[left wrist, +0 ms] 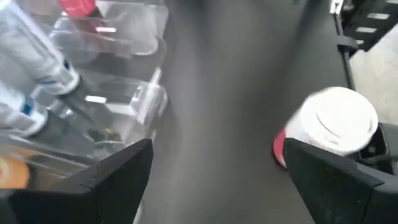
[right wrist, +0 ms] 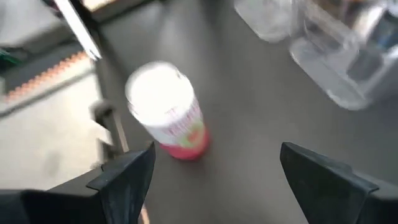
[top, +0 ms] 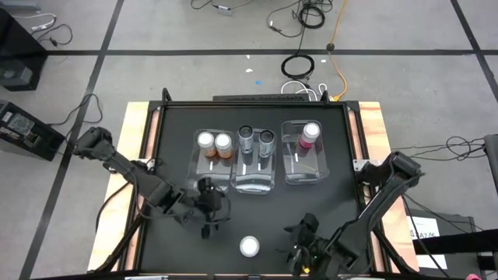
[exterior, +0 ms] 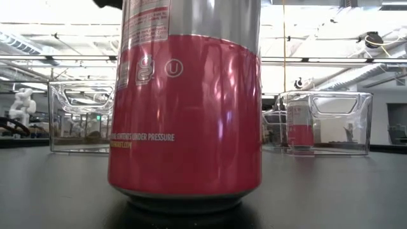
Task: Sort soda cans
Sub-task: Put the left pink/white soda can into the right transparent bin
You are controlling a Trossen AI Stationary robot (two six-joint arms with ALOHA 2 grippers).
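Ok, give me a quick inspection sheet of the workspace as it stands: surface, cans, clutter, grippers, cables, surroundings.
Surface: black tabletop with wooden side edges.
Job's things: two orange cans in the left bin; two dark cans in the middle bin; one pink can in the right bin; last pink can upright on the table near the front edge, outside any bin.
Clutter: nothing seen.
Grippers: left gripper open, empty, left of the loose can; right gripper open, empty, right of it.
Cables: coiled and loose cables on the floor behind the table.
Surroundings: grey floor with dark tape lines; equipment box on the left.
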